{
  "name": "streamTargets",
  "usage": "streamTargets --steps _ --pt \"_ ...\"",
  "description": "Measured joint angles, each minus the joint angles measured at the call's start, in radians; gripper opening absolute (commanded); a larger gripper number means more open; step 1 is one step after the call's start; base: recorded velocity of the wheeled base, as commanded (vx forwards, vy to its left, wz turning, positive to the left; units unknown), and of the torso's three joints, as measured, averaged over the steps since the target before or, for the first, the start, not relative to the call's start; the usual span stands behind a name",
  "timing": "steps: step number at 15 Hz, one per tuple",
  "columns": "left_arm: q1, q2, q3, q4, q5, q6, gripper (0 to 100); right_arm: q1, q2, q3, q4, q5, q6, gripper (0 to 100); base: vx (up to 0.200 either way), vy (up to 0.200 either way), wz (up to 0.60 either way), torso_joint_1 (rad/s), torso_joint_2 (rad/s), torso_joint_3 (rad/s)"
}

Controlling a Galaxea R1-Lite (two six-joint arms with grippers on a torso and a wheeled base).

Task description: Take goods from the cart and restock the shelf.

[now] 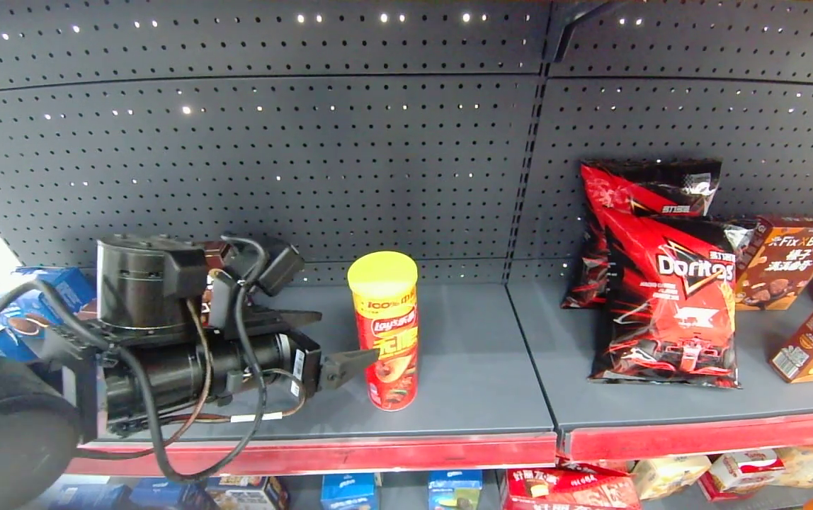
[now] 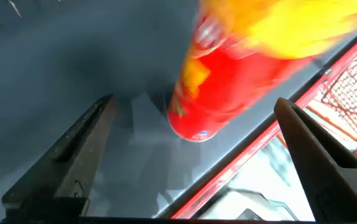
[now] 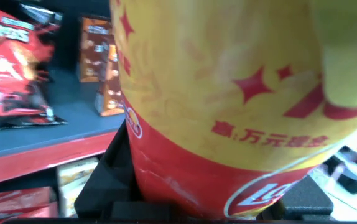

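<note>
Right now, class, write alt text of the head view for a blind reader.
The left gripper, jaws open, is at a red can with a yellow lid, upright on a grey shelf. Red chip bags and brown boxes stand to its right.

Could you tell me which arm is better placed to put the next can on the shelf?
Right, probably: the right claw appears to hold a second can near the shelf. The left claw is open and empty beside the standing can.

The chip can [image 1: 385, 333] stands on the shelf [image 1: 477, 382], left claw [image 1: 346, 338] just left of it, bags [image 1: 665, 297] well to its right.
</note>
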Motion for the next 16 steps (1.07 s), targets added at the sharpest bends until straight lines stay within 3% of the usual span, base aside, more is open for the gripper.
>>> streamTargets --steps 2,5,10,13,16 --pt "0.002 -0.076 0.017 0.001 0.010 0.020 100 0.064 0.091 -0.040 -0.002 0.001 0.059 0 0.000 0.000 0.00 0.000 0.00 0.000" --pt "0.005 -0.180 0.058 0.003 0.023 0.020 100 0.177 0.295 -0.122 -0.005 0.002 0.209 0 0.000 0.000 0.00 0.000 0.00 0.000" --pt "0.037 -0.329 0.128 0.026 0.023 0.017 100 0.508 0.644 -0.271 -0.032 0.002 0.387 0 0.000 0.000 0.00 0.000 0.00 0.000" --pt "0.056 -0.381 0.128 0.033 0.031 0.016 100 0.641 0.811 -0.296 -0.114 0.002 0.415 0 0.000 0.000 0.00 0.000 0.00 0.000" --pt "0.107 -0.406 0.118 0.063 0.054 0.017 100 0.727 0.997 -0.301 -0.324 -0.005 0.441 0 0.000 0.000 0.00 0.000 0.00 0.000"
